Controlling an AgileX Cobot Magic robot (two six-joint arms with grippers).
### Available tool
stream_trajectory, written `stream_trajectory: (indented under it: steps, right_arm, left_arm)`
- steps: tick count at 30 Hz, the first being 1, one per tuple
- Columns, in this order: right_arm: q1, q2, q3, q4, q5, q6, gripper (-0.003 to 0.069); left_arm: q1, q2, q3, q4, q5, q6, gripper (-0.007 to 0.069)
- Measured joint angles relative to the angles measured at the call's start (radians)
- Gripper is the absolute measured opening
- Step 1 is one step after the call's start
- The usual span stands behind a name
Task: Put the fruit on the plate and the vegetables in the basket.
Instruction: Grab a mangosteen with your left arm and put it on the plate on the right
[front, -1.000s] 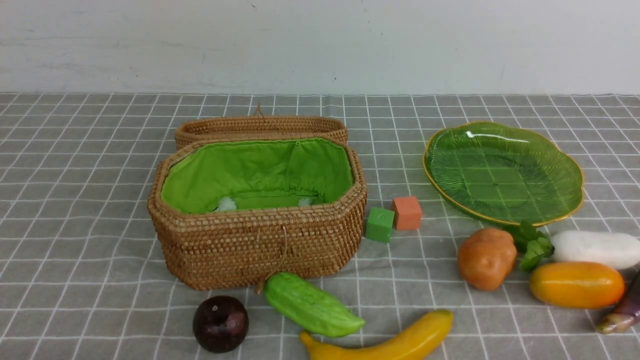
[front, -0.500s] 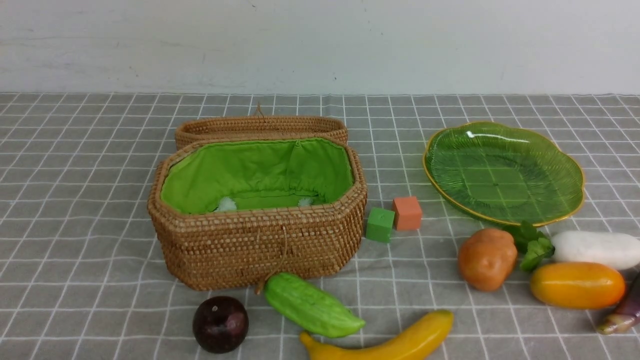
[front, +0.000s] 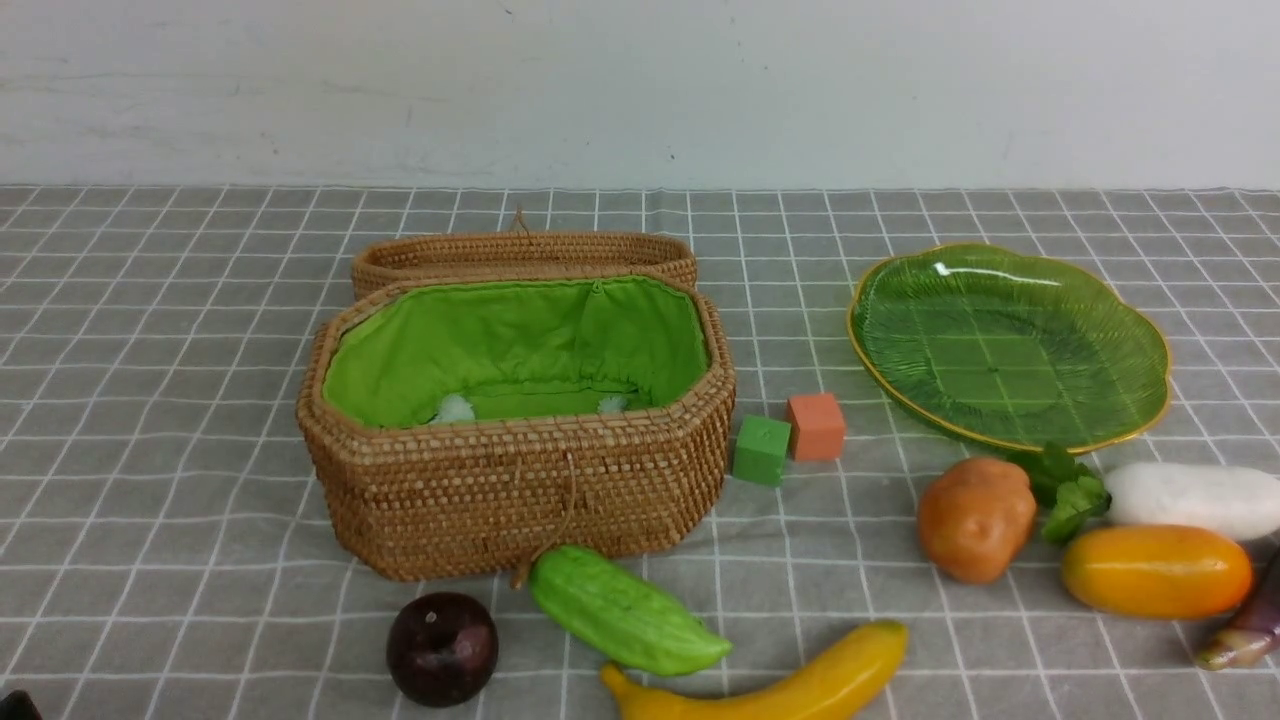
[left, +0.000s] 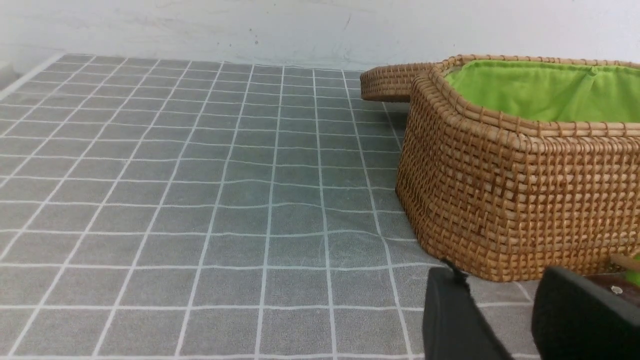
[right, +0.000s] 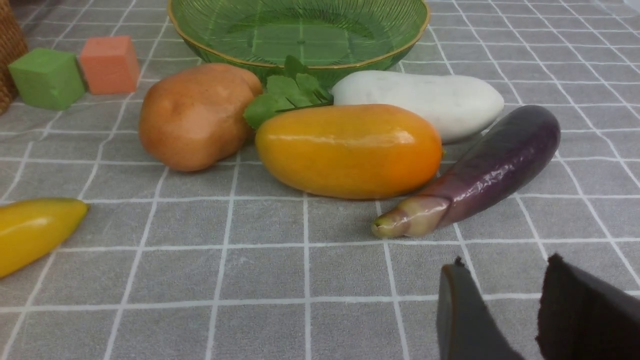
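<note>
Three fruits: plum, banana at six o'clock of basket; mango at six o'clock of plate. Four vegetables: gourd beside banana; potato, radish, eggplant around mango. Two cubes. Left gripper, right gripper: both released.

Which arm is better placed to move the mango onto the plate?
Right: the right fingers sit near the mango, with the plate beyond; the left fingers are over by the basket.

I take this for a staged test lab: grey checked cloth over the worktop, bare white wall, toy banana
</note>
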Motion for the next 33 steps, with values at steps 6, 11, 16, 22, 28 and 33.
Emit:
stream_trajectory:
  steps: [6,11,16,22,28,33]
  right_arm:
    - [0.000,0.000,0.000,0.000,0.000,0.000,0.0240]
    - [0.000,0.000,0.000,0.000,0.000,0.000,0.0240]
    - [0.000,0.000,0.000,0.000,0.000,0.000,0.0240]
    - [0.000,0.000,0.000,0.000,0.000,0.000,0.0240]
    - [0.000,0.000,0.000,0.000,0.000,0.000,0.0240]
    - [0.000,0.000,0.000,0.000,0.000,0.000,0.0240]
  left_arm:
    - [0.000,0.000,0.000,0.014,0.009,0.000,0.0239]
    - [0.000,0.000,0.000,0.023,0.010,0.000,0.0239]
    - [0.000,0.000,0.000,0.023,0.016,0.000,0.0239]
    - [0.000,0.000,0.000,0.027,0.018,0.000,0.0239]
    - [0.000,0.000,0.000,-0.114,-0.070,-0.163,0.0239]
    - [0.000,0.000,0.000,-0.211,-0.295,-0.273,0.0239]
